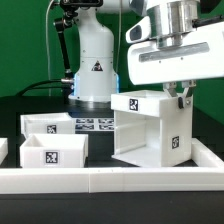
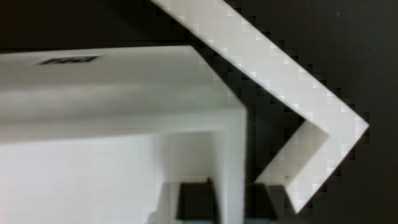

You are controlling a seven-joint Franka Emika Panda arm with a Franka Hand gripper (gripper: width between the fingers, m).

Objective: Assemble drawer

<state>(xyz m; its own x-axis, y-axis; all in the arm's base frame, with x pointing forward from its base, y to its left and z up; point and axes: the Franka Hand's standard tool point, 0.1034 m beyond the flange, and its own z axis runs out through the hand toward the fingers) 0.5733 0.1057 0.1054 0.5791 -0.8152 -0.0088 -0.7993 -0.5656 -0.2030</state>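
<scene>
In the exterior view, the case (image 1: 150, 128) of the drawer stood on the black counter (image 1: 200, 120) toward the exterior view's right. Its open side faced the front, and it had one tag on its top and one on its side wall. The hand (image 1: 182, 97) hung over the top edge of the case's side wall on the exterior view's right, with its fingers reaching down to that edge. The two trays sat well apart from the case on the exterior view's left, the rear tray (image 1: 48, 124) just behind the front tray (image 1: 52, 153). The marker board (image 1: 95, 124) lay flat between the rear tray and the case. A low white rail (image 1: 110, 181) ran along the front.

In the wrist view, the case (image 2: 107, 110) filled the frame beside the bent corner of the rail (image 2: 267, 80). The hand (image 2: 214, 205) was only narrowly open, with a dark finger on either side of a thin wall of the case. The fingers pressed on it.
</scene>
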